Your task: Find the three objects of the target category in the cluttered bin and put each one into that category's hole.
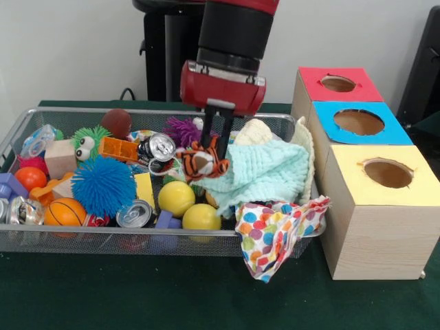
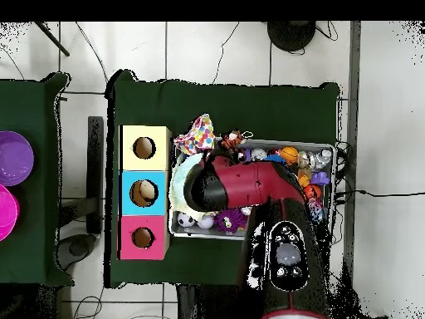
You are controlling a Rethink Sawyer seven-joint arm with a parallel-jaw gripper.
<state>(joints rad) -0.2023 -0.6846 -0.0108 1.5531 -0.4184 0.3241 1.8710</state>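
Observation:
The wire-mesh bin fills the left of the front view, packed with toys, balls, cans and cloths. It also shows in the overhead view. My gripper hangs over the bin's middle, its fingers closed on the top of a small orange striped tiger plush, which is held up above the clutter. The red-surrounded hole is on the farthest wooden box at the right; in the overhead view this hole is at the lower left. My arm hides much of the bin from above.
A blue-surrounded hole and a yellow-surrounded hole are on the nearer boxes. A mint cloth lies beside the tiger. A polka-dot cloth hangs over the bin's rim. Yellow balls, cans and a blue spiky ball crowd the bin.

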